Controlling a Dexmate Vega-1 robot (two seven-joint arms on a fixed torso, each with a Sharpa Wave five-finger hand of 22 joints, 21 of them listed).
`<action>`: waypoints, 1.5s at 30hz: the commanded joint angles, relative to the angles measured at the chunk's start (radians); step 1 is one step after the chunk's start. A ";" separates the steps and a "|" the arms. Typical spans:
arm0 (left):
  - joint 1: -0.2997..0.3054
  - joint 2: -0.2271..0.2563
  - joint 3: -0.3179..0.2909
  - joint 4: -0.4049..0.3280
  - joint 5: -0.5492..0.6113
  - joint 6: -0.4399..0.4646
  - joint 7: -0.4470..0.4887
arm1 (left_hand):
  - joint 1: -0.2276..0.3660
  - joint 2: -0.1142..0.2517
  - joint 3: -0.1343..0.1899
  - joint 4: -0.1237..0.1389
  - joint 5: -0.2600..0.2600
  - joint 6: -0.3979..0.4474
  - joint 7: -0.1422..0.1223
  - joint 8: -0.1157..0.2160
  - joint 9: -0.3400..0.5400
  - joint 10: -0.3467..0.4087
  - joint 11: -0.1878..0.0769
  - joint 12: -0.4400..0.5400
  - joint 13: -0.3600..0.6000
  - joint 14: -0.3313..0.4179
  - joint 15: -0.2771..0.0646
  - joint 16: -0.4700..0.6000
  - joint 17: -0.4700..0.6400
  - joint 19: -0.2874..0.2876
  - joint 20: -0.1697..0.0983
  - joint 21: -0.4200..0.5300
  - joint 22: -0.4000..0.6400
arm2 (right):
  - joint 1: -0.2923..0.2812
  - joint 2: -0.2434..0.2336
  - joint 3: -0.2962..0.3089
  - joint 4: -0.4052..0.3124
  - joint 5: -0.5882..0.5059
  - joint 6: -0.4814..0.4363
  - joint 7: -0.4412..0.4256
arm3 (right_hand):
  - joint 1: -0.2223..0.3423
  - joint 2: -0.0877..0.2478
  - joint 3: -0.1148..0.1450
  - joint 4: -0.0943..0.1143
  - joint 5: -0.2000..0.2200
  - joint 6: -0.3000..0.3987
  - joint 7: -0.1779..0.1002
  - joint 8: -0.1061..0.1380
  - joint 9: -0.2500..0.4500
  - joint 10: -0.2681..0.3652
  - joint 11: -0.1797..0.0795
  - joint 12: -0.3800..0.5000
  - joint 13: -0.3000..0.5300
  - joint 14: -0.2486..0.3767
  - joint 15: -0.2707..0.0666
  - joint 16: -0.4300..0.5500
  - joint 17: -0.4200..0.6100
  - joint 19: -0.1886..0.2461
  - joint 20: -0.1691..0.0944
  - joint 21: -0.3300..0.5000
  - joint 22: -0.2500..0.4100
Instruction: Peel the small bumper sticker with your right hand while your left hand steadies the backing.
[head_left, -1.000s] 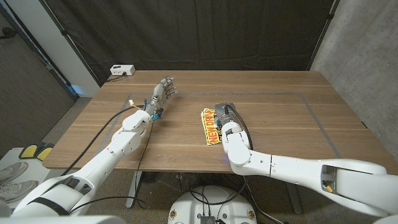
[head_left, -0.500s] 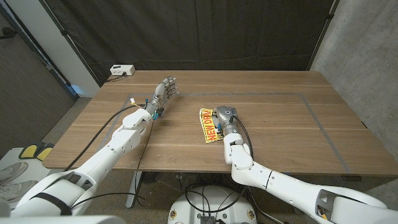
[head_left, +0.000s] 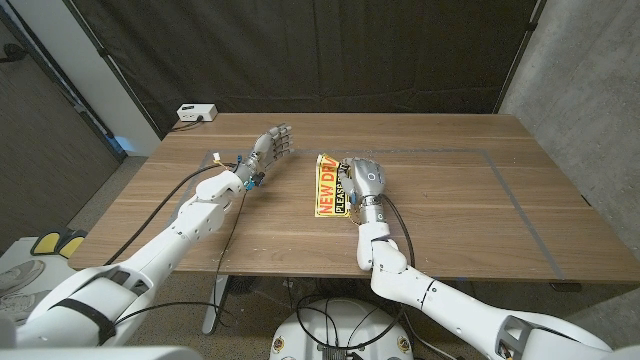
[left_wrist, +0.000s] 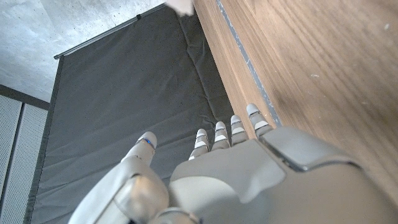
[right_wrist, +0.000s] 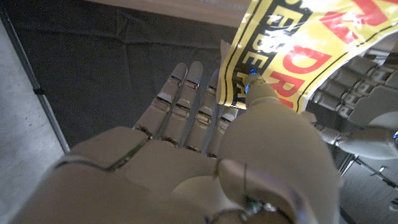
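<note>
Yellow bumper sticker with red lettering (head_left: 329, 187) held at its edge by right robot hand (head_left: 364, 183), near middle of wooden table (head_left: 450, 200); lettering cut off, partly unreadable. Left robot hand (head_left: 270, 148) apart, fingers spread, holding nothing. Backing not distinguishable.
</note>
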 joint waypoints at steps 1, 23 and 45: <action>-0.035 0.023 0.025 0.003 0.012 0.022 -0.085 | 0.038 -0.014 0.005 -0.043 -0.006 0.052 0.008 0.018 0.003 0.040 0.005 0.016 0.003 0.023 -0.003 0.005 0.002 -0.005 0.002 -0.009 0.002 | -0.109 0.144 0.233 0.075 -0.231 0.206 -0.201 | -0.001 0.003 0.008 0.003 -0.001 0.007 0.003 -0.002 0.004 0.006 0.003 -0.001 0.003 0.007 -0.152 -0.003 0.002 0.007 -0.003 0.006 0.002; -0.085 -0.046 0.030 0.052 -0.002 -0.121 -0.246 | 0.573 0.074 0.014 -0.243 0.001 0.606 -0.094 0.132 0.021 0.428 -0.139 0.294 0.187 0.342 -0.149 0.267 0.235 0.187 -0.010 0.130 0.097 | -0.195 0.336 0.486 0.158 -0.638 0.362 -0.201 | -0.004 0.000 0.012 0.003 -0.007 -0.024 0.002 -0.025 0.004 -0.013 0.003 -0.013 0.009 -0.013 -0.149 -0.031 -0.002 0.009 -0.025 0.007 0.003; -0.021 0.037 0.061 -0.151 0.302 -0.147 0.173 | 1.098 -0.050 -0.138 -0.188 0.000 0.833 -0.165 0.138 0.039 0.417 -0.223 0.411 0.304 0.342 -0.221 0.399 0.437 0.212 -0.061 0.327 0.123 | -0.198 0.364 0.522 0.148 -0.629 0.422 -0.201 | -0.017 0.003 0.012 0.010 -0.013 -0.025 0.003 -0.033 0.005 -0.016 0.005 -0.017 0.012 -0.012 -0.148 -0.040 0.002 0.006 -0.022 0.007 0.003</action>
